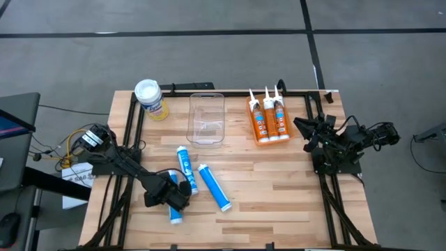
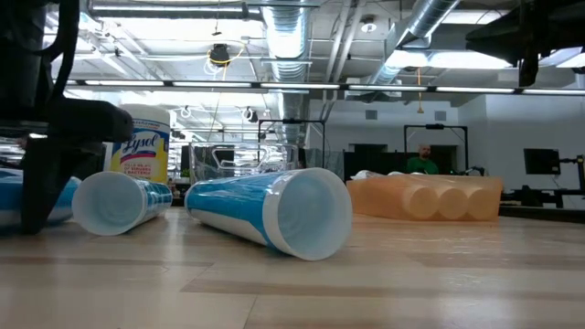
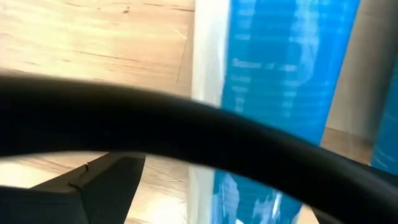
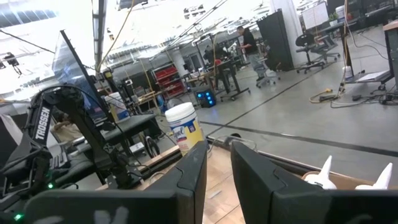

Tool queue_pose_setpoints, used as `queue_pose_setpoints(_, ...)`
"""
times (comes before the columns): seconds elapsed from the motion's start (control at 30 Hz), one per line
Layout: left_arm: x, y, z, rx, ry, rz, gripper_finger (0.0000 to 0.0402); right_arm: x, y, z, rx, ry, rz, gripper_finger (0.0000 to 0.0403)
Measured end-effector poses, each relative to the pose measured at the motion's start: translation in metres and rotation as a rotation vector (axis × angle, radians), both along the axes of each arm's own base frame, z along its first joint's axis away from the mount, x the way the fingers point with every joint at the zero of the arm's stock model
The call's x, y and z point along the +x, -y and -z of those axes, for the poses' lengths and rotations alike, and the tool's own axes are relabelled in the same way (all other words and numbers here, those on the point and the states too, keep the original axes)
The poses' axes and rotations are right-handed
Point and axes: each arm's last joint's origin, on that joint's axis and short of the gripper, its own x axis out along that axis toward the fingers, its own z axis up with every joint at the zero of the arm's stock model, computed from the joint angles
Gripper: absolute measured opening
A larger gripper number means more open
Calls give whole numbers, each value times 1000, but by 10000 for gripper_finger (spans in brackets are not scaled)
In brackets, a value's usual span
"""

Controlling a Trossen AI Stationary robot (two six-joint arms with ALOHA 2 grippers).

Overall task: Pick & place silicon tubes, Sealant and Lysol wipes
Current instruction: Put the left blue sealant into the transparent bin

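My left pincer (image 1: 178, 189) low over tabletop (image 1: 279, 181), fingers spread wide, released, straddling blue tube (image 1: 173, 202) lying flat. Two more blue tubes (image 1: 187, 169) (image 1: 214, 186) just beside, toward centre. My right pincer (image 1: 304, 132) parked at right edge, fingers nearly together, grasping nothing. Orange sealant tubes (image 1: 269, 118) lie side by side near it. Lysol wipes (image 1: 150, 98) upright at far left corner, beside clear bin (image 1: 206, 118).

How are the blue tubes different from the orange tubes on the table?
The blue tubes lie scattered at different angles near the left end effector; the orange tubes lie tight together, side by side, near the right arm. The blue tubes show no nozzles; the orange tubes have white nozzles. Both groups count three and lie flat.
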Motion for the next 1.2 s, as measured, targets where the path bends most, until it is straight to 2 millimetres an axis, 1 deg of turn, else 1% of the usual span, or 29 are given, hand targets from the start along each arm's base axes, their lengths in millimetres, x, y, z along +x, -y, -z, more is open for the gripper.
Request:
queue_pose_setpoints(0.1,4,-2,1,5,28,25,385,0,0,0,2,5,1,66)
queue_pose_setpoints(0.2,4,-5,1,-7,-4,17,383,0,0,-1,3,9,4,66)
queue_pose_setpoints(0.27,4,-6,1,-19,-21,19,374,0,0,-1,4,11,5,66)
queue_pose_setpoints(0.33,4,-6,1,-21,-22,18,353,0,0,-1,4,11,5,66)
queue_pose_setpoints(0.4,4,-6,1,-21,-19,15,320,0,0,-1,4,11,5,66)
queue_pose_setpoints(0.57,4,-6,2,-19,-23,-3,207,0,0,-1,4,11,5,66)
queue_pose_setpoints(0.6,4,-6,2,-19,-23,-5,198,0,0,-1,4,11,5,66)
queue_pose_setpoints(0.77,3,-7,-2,7,-40,-4,199,0,0,-1,4,11,5,66)
queue_pose_setpoints(0.83,4,-7,-9,24,-57,0,199,0,0,-1,4,11,5,66)
queue_pose_setpoints(0.9,1,-9,-18,70,-110,20,199,0,0,-1,4,11,5,66)
queue_pose_setpoints(0.97,1,-10,-32,106,-131,36,199,0,0,-1,4,11,5,66)
queue_pose_setpoints(1.07,5,-7,-58,108,-120,42,199,0,0,-1,4,11,7,66)
queue_pose_setpoints(1.2,3,-11,-103,174,-94,50,199,0,0,-1,4,11,7,66)
